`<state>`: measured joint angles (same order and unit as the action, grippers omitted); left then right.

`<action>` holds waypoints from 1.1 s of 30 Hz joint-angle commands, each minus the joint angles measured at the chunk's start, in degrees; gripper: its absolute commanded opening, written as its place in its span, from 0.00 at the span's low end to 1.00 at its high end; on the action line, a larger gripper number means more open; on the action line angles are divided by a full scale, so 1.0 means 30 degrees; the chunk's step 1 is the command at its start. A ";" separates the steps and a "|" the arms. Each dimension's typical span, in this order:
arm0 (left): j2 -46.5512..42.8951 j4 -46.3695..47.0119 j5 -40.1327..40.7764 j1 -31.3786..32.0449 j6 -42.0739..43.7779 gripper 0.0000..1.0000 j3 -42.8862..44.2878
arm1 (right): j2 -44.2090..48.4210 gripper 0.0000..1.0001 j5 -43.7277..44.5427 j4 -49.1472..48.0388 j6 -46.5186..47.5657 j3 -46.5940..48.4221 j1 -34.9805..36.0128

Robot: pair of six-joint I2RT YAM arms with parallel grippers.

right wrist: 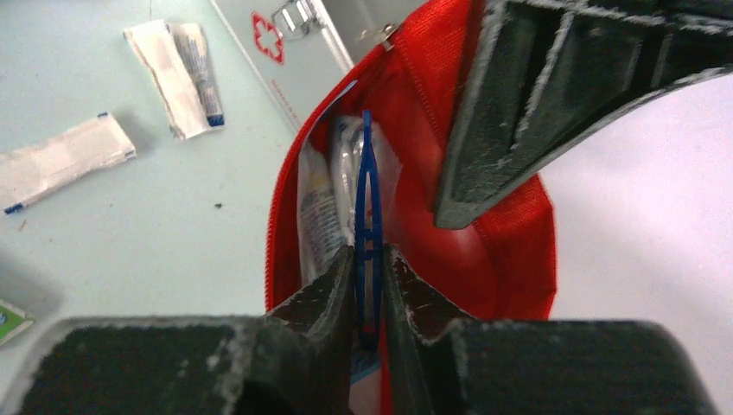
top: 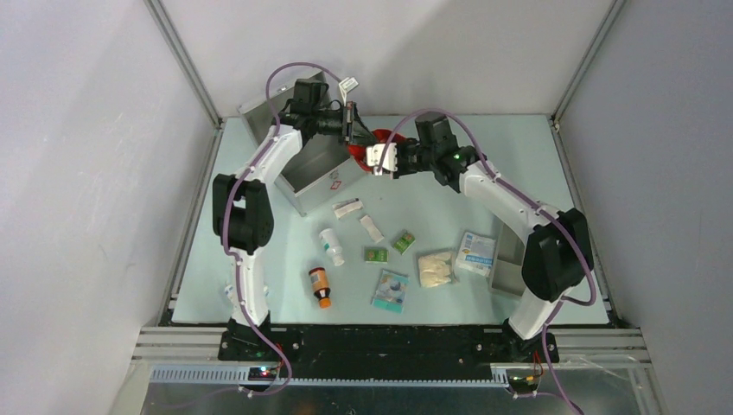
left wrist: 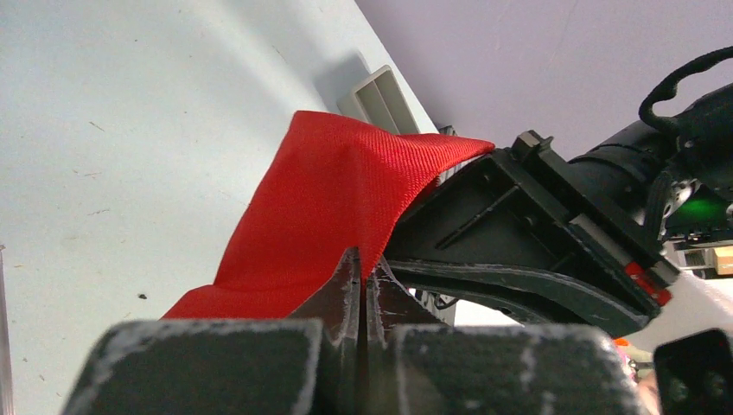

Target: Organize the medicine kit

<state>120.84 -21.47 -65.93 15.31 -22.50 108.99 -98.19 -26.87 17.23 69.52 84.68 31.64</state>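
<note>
The silver medicine kit [top: 313, 173] stands open at the back left, and its front with a red cross [right wrist: 268, 38] shows in the right wrist view. Beside it, a red pouch [top: 364, 148] hangs in the air. My left gripper [top: 350, 128] is shut on the pouch's fabric edge [left wrist: 328, 199], fingertips pinched together [left wrist: 361, 264]. My right gripper [top: 379, 160] reaches into the open pouch [right wrist: 510, 251] and is shut on blue tweezers [right wrist: 369, 207], fingertips [right wrist: 369, 257] on either side of them. White packets [right wrist: 318, 203] sit inside the pouch beside the tweezers.
On the table lie three sachets [top: 348, 207] [top: 372, 228], a white bottle [top: 331, 246], an orange bottle [top: 320, 286], two green boxes [top: 375, 255] [top: 404, 241], a teal packet [top: 391, 290], a gauze bag [top: 435, 268] and a blue-white box [top: 476, 253]. A grey tray [top: 508, 259] stands at right.
</note>
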 commanded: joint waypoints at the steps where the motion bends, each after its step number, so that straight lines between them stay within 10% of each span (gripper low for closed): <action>1: -0.0515 0.0710 -0.0531 0.0054 -0.0107 0.00 0.0681 | -0.0575 0.21 0.1479 0.2107 0.1233 0.1321 0.0104; 16: -0.0443 0.0758 -0.0515 0.0031 -0.0257 0.00 0.0574 | -0.3626 0.38 0.3312 0.7536 -0.1311 0.6379 0.0542; 25: -0.0121 0.1022 -0.0284 -0.0094 -0.0821 0.00 0.0647 | 0.0130 0.64 0.1415 0.7689 -0.3281 0.6004 0.0084; 33: -0.0167 0.1239 -0.0367 -0.0148 -0.0882 0.00 0.0662 | 0.1718 0.66 -0.0941 0.6579 -0.7649 0.5548 -0.1599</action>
<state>120.86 -20.18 -64.90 15.25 -24.14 108.99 -95.37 -23.94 39.97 57.74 101.69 30.59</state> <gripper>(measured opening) 0.009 0.656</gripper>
